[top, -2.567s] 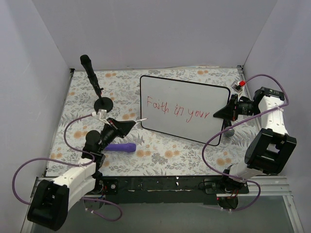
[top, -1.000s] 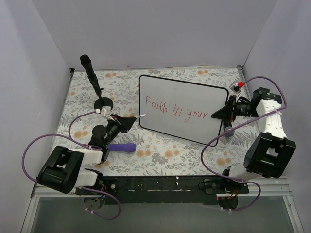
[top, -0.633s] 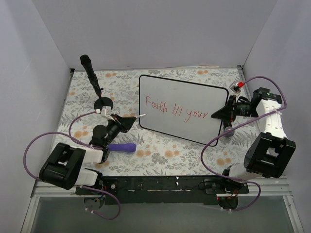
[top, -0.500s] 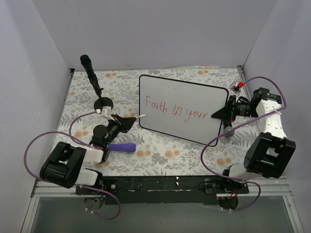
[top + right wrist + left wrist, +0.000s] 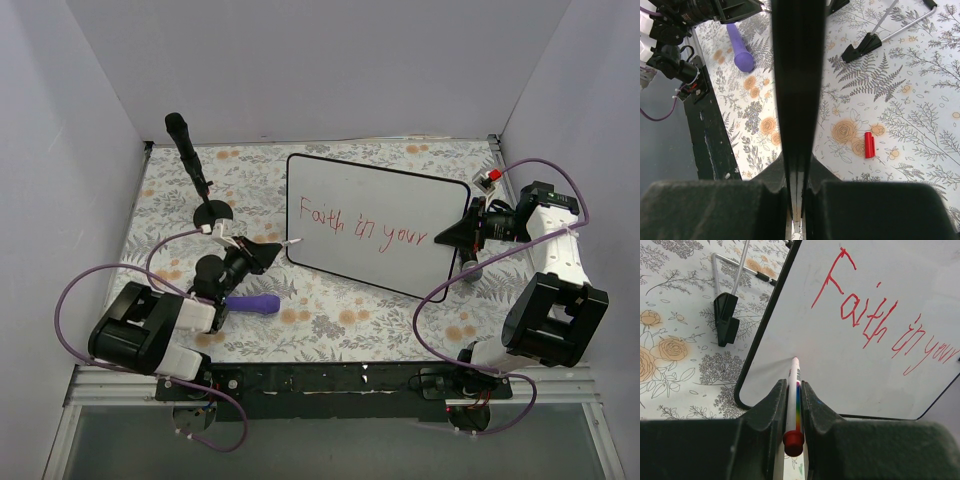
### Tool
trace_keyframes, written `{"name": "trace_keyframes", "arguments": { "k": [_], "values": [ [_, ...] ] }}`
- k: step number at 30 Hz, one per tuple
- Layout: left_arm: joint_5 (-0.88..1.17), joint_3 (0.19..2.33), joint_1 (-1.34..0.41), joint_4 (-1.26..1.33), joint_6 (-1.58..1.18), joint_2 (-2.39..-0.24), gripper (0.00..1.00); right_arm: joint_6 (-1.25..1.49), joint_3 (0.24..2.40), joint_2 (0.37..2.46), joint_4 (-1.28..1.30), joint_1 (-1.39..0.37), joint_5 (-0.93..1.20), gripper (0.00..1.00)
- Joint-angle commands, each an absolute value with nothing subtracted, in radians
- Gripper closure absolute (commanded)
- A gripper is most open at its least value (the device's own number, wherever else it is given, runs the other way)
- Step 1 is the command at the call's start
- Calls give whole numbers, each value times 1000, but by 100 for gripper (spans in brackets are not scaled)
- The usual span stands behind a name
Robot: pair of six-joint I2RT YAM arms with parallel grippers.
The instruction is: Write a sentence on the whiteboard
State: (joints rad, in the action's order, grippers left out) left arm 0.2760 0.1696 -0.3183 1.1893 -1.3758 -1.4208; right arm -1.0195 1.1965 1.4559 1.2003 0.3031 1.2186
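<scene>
Since sentence [image 5: 365,228] reads only "Faith in your", top line, writing looks half done. Whiteboard [image 5: 375,190] stands between arms; right gripper [image 5: 458,232] clamped on its right edge. Left gripper [image 5: 793,387] pinches marker [image 5: 793,407], tip near blank lower-left corner. Next: press tip, start second line.

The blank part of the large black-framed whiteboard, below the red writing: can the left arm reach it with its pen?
Probably yes. The left gripper holds the red-ended white marker pen, whose tip points at the bare lower left corner of the black-framed whiteboard, with nothing between them.
</scene>
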Motion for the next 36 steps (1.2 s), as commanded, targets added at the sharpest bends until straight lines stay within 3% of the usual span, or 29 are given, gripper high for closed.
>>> {"name": "trace_keyframes", "arguments": {
  "k": [1,36],
  "values": [
    [262,212,-327,1218,-1361,-1440,100,-1055,1204,1424,1150,295,1169,99],
    [169,212,-333,1052,-1345,-1394,100,-1057,1200,1419,1150,291,1172,99]
  ]
}}
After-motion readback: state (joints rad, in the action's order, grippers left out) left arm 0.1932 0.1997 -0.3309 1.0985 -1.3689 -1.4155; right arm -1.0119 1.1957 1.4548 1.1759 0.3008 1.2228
